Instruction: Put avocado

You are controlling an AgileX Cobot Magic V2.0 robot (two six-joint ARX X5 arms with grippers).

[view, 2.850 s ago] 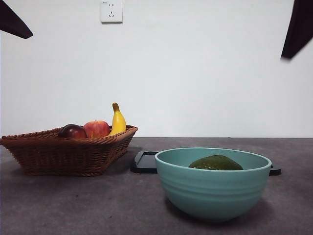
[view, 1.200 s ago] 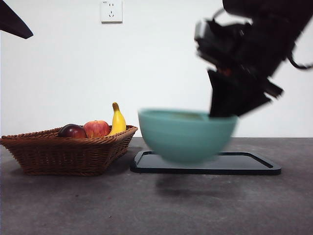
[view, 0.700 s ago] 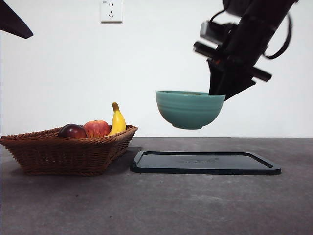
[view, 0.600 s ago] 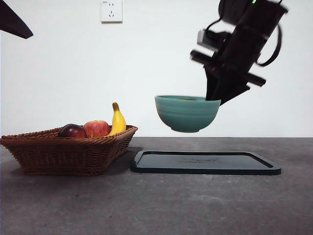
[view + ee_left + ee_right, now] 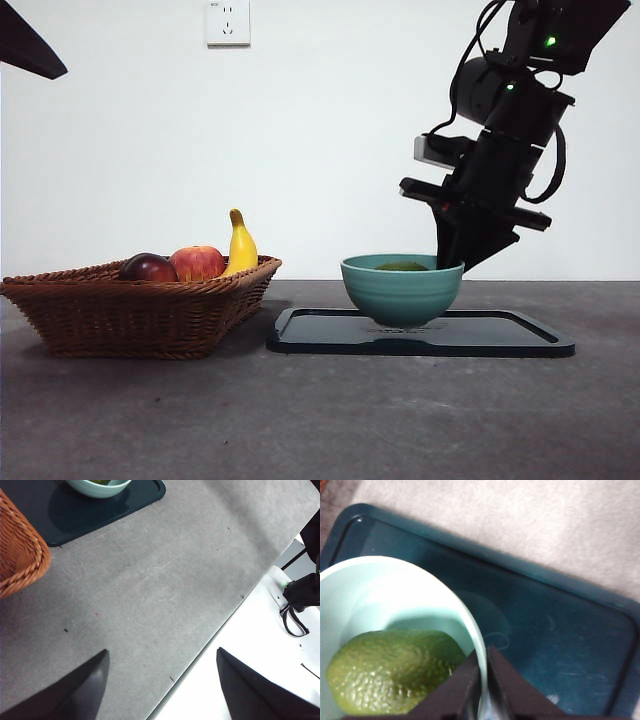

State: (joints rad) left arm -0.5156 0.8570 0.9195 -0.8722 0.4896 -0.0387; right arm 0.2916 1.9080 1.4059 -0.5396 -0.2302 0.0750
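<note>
Item, nearest: bare grey table (image 5: 200, 420), nothing sitting on its front strip. Item: wicker basket (image 5: 130, 315) off to one side, carrying a dark red fruit (image 5: 148, 268), an apple (image 5: 198, 263) and a banana (image 5: 240, 245), all well apart from my work. Item: dark tray (image 5: 500, 340), just under the teal bowl (image 5: 400, 290). Item: avocado (image 5: 390, 672), lying inside the bowl against the wall nearest my grip. Item: my right gripper (image 5: 482, 680), pinching the bowl's rim, one jaw inside, one outside, both closed tight on the wall. Item: my left gripper (image 5: 160, 685), waiting wide apart over the table edge, holding nothing. Hazards, as I am judging them: I am gripping one side only, so opening before the base is sitting flat could be tipping the bowl; lifting out carelessly, my inner jaw could be snagging the rim, dragging the bowl along the tray and rolling the avocado out.
</note>
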